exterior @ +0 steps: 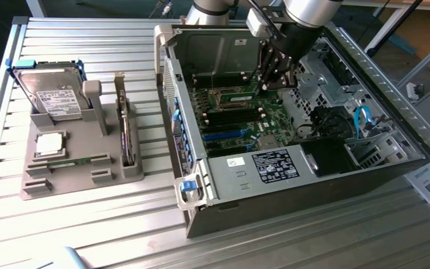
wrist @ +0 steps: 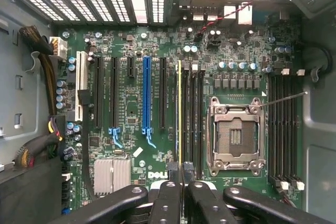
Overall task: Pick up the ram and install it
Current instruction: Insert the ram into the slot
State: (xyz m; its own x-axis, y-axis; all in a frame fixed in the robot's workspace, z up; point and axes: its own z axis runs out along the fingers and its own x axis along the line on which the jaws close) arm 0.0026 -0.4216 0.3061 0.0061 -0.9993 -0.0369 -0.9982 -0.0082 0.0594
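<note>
One gripper (wrist: 182, 183) inside open computer case (exterior: 219, 47), fingers pinched nearly shut on ram (wrist: 179, 108), edge-on over motherboard (wrist: 128, 106) memory slots (wrist: 193, 119)

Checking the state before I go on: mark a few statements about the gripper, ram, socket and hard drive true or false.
1. The gripper is inside the case, above the motherboard. True.
2. The gripper is empty. False: it is shut on the ram, seen edge-on in the wrist view.
3. The socket holds the processor. False: the socket is empty; the processor lies on the tray.
4. The hard drive stands on the tray, outside the case. True.
</note>
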